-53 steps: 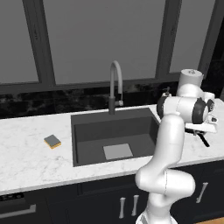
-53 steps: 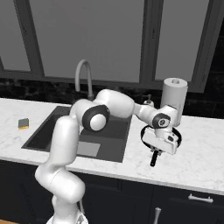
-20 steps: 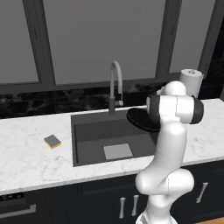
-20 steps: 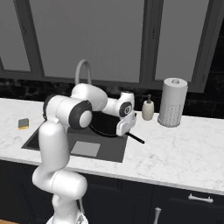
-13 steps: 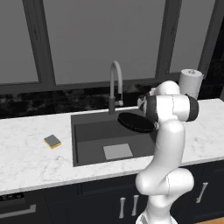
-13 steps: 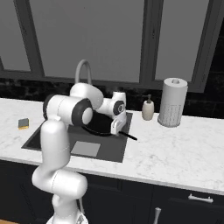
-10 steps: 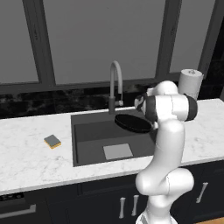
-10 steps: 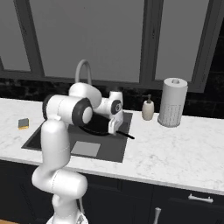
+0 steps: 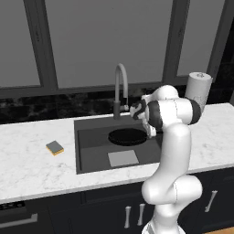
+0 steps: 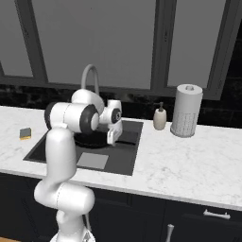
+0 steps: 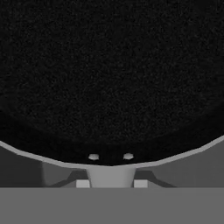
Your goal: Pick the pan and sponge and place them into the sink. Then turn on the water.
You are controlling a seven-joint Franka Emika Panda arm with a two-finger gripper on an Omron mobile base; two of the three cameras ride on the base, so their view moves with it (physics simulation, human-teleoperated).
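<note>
Sink [image 9: 87,151], dark and set into the white marble bench [image 9: 27,164], holds the pan [image 9: 128,135] toward its back, below the faucet [image 9: 119,87], and a flat light-grey plate [image 9: 123,158] on its floor nearer the front. Clamped on the pan's handle at the basin's right side is the hand [image 9: 149,131]. Sponge [image 9: 55,147] lies on the bench left of the sink, well apart from it.

One pan [image 9: 128,136], one sponge [image 9: 55,147], one plate [image 9: 123,158], one sink [image 9: 91,153], one faucet [image 9: 119,87], one paper roll [image 10: 186,110], one soap bottle [image 10: 159,117].
</note>
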